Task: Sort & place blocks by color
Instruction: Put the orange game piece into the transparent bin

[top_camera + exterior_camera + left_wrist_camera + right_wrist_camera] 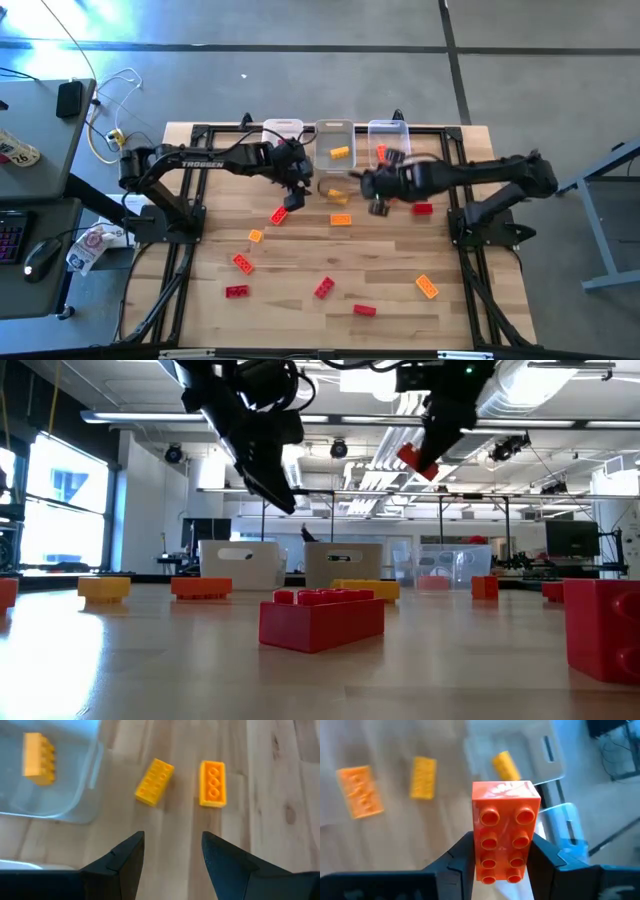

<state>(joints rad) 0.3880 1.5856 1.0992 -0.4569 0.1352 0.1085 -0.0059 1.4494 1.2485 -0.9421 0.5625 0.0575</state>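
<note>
Your right end effector [501, 851] is clamped on an orange-red rectangular plastic brick [505, 830], lifted clear of the wooden bench [300, 300] near the three clear plastic bins [388, 135], likely so it can travel over a rim. The brick's long axis runs outward from between the fingers, studs facing the wrist camera. Your left end effector [172, 852] hovers with fingers apart and empty above a yellow rectangular brick [154, 781] and an orange one [213, 783], seemingly lining up a pick.
</note>
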